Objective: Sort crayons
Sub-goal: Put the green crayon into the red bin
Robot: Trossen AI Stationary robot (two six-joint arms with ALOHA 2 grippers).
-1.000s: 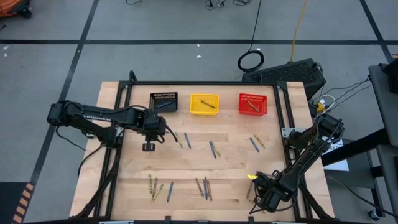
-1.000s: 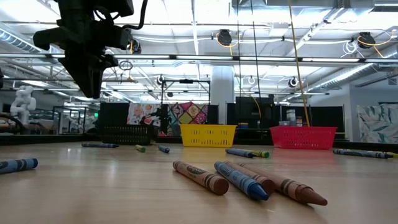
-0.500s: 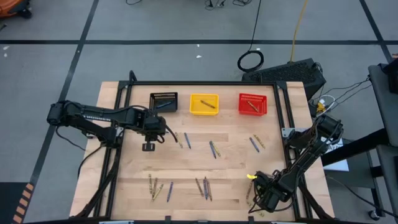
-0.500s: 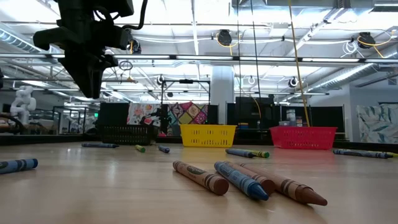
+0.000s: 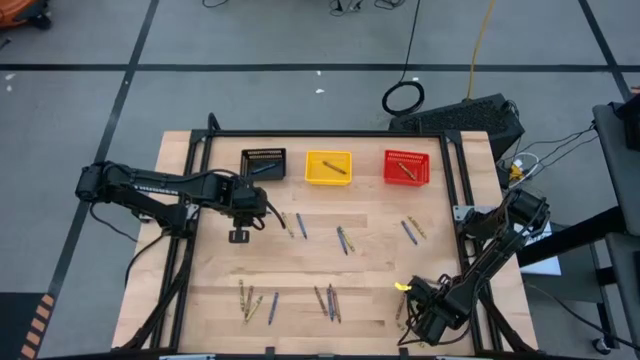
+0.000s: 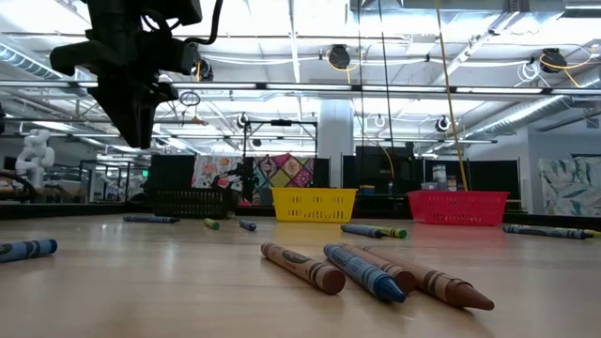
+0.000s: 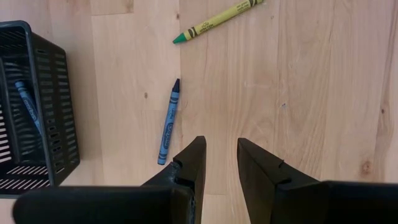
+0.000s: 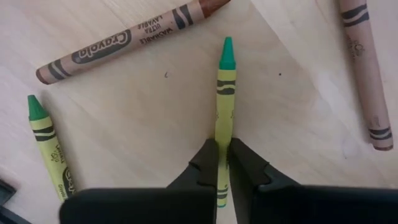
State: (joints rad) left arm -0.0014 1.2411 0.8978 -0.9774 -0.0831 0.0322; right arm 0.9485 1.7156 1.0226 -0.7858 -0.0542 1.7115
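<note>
Near the desk's front right corner, a yellow-green crayon (image 8: 224, 106) lies pinched between the fingers of the right end effector (image 8: 222, 163), held close to its back end, with brown crayons (image 8: 118, 42) lying near. Other crayons (image 5: 342, 239) lie scattered over the wood. Gripped so far back, it could likely pivot or slip out on lifting. The left end effector (image 7: 219, 163) hovers spread and empty beside the black bin (image 5: 264, 162), above a blue crayon (image 7: 169, 122). Yellow (image 5: 328, 166) and red (image 5: 406, 167) bins line the far edge of the pale wooden desk (image 5: 370, 222); grey floor surrounds it.
</note>
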